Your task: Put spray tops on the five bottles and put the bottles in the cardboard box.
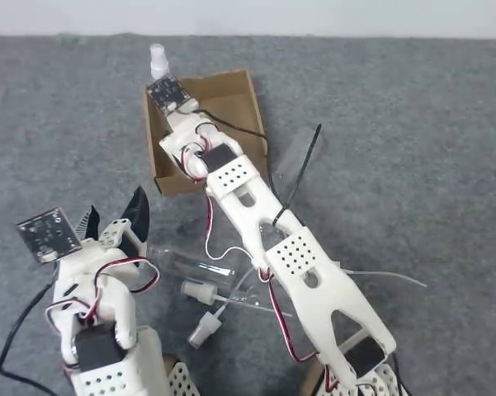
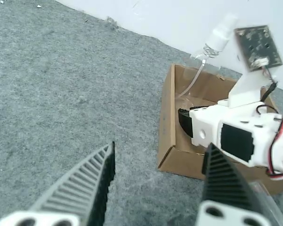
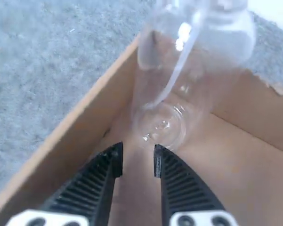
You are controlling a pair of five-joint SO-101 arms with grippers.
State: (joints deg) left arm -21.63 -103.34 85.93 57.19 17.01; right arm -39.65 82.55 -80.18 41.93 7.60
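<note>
Step in hand, as judged: setting a capped bottle down in the cardboard box [image 3: 61, 136] and clearing the right claw [image 3: 135, 157] from it. The right claw sits inside the box with its jaws narrowly parted and nothing between them. The clear spray bottle [image 3: 179, 84] stands upright on the box floor just ahead of the fingertips, close to a box wall, and its spray top [image 1: 158, 58] is fitted and rises above the far rim. Procedure: draw the claw straight back along its own axis, away from the bottle, before lifting. Do not widen the jaws further, since the box wall lies close beside one finger. Do not swing sideways, since a light empty bottle is likely to tip at a touch. The left claw [image 2: 157, 157] hangs part open and empty above the bench [image 1: 413, 124], short of the box. Two loose spray tops [image 1: 200, 290] lie on the bench behind the right claw, near the arms' bases, beside a second bottle [image 1: 190, 264] lying on its side; these are the probable next work
</note>
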